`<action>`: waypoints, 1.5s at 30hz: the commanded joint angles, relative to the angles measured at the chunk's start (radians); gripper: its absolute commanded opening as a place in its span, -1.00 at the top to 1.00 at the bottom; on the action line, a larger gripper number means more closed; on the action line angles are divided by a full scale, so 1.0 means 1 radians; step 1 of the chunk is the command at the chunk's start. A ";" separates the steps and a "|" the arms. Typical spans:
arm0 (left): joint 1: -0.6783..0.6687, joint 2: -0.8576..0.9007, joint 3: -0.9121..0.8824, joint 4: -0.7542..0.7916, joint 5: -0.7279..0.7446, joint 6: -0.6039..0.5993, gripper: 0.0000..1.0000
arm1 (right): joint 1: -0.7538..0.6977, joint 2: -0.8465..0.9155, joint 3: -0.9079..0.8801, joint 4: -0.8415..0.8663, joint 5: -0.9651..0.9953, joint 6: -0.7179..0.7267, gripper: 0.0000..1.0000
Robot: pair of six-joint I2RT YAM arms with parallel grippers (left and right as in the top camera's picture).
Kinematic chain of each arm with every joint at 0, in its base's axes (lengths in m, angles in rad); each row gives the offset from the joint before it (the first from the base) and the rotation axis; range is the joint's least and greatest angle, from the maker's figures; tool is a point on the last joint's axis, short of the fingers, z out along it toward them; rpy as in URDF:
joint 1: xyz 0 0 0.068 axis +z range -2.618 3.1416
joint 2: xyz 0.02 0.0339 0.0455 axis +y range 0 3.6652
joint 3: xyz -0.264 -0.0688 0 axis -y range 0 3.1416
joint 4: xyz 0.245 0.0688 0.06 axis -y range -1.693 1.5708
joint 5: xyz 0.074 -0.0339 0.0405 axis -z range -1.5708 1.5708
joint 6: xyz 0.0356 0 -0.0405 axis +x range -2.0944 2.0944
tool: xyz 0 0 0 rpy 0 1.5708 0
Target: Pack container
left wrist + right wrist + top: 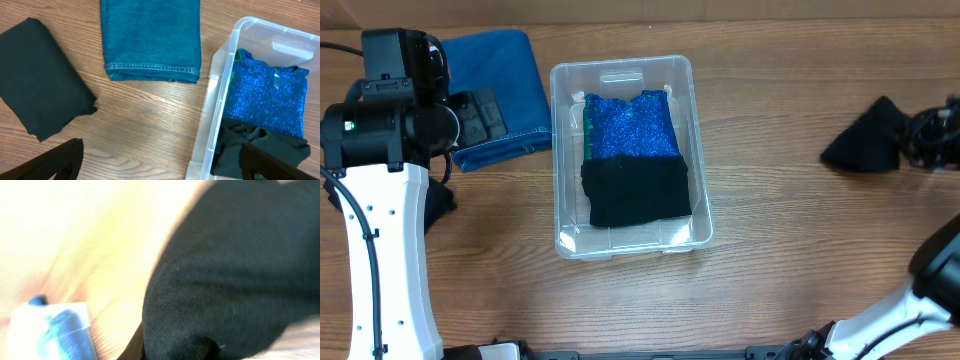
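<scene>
The clear container [562, 160] stands mid-table. Inside it lie a sparkly blue cloth [632, 125] and, nearer the front, a black cloth [636, 192]. My left gripper [480, 118] is open and empty, hovering over the table left of the container; in the left wrist view its fingers [160, 165] straddle the container's wall [220, 100]. My right gripper [920, 140] is at the far right, shut on a bunched black cloth [865, 135]. That cloth fills the right half of the right wrist view [235, 270] and hides the fingers.
A folded teal cloth [505, 80] lies left of the container and also shows in the left wrist view [150, 37]. A folded black cloth [40, 95] lies beside it, mostly under my left arm in the overhead view.
</scene>
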 commanded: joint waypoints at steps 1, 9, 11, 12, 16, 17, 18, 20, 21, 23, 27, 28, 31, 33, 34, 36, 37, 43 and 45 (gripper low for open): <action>0.000 -0.013 0.020 0.001 0.008 -0.010 -1.00 | 0.198 -0.301 0.063 -0.018 -0.097 -0.151 0.92; 0.000 -0.013 0.020 0.000 0.008 -0.010 -1.00 | 0.930 -0.494 0.062 -0.220 0.291 -0.594 0.93; 0.000 -0.013 0.020 -0.001 0.008 -0.010 -1.00 | 1.073 -0.469 0.062 -0.266 0.359 -0.658 0.92; 0.000 -0.013 0.020 -0.003 0.008 -0.010 -1.00 | 1.143 -0.447 0.062 -0.288 0.396 -0.684 0.93; 0.000 -0.013 0.020 -0.006 0.008 -0.010 -1.00 | 1.270 -0.364 0.053 -0.316 0.454 -0.694 0.93; 0.000 -0.013 0.020 -0.006 0.008 -0.010 -1.00 | 1.287 -0.342 0.051 -0.323 0.448 -0.694 0.92; 0.000 -0.013 0.020 -0.006 0.008 -0.010 -1.00 | 1.299 -0.325 0.049 -0.326 0.448 -0.694 0.93; 0.000 -0.013 0.020 -0.007 0.008 -0.010 -1.00 | 1.314 -0.296 0.049 -0.338 0.438 -0.694 0.92; 0.000 -0.013 0.020 -0.007 0.008 -0.010 -1.00 | 1.319 -0.283 0.049 -0.346 0.428 -0.694 0.92; 0.000 -0.013 0.020 -0.007 0.008 -0.010 -1.00 | 1.321 -0.270 0.048 -0.363 0.414 -0.694 0.92; 0.000 -0.013 0.020 -0.006 0.007 -0.010 -1.00 | 1.321 -0.254 0.033 -0.390 0.414 -0.694 0.92; 0.000 -0.013 0.020 -0.006 0.005 -0.010 -1.00 | 1.321 -0.251 0.026 -0.399 0.414 -0.694 0.92; 0.000 -0.013 0.020 -0.006 0.000 -0.010 -1.00 | 1.321 -0.245 0.006 -0.402 0.414 -0.702 0.92; 0.000 -0.013 0.020 -0.004 0.000 -0.010 -1.00 | 1.321 -0.228 0.003 -0.418 0.415 -0.745 0.92; 0.000 -0.013 0.020 -0.003 0.000 -0.010 -1.00 | 1.319 -0.215 0.003 -0.417 0.434 -0.750 0.93; 0.000 -0.013 0.020 -0.003 0.001 -0.010 -1.00 | 1.308 -0.185 0.003 -0.364 0.529 -0.723 -1.00; 0.000 -0.013 0.020 -0.003 0.001 -0.010 -1.00 | 1.296 -0.161 0.003 -0.261 0.714 -0.642 -1.00; 0.000 -0.013 0.020 -0.010 0.001 -0.010 -1.00 | 1.281 -0.225 0.037 -0.027 1.323 -0.282 -1.00; 0.000 -0.013 0.020 -0.023 -0.001 -0.010 -1.00 | 1.263 -0.299 0.040 -0.003 1.327 -0.201 -1.00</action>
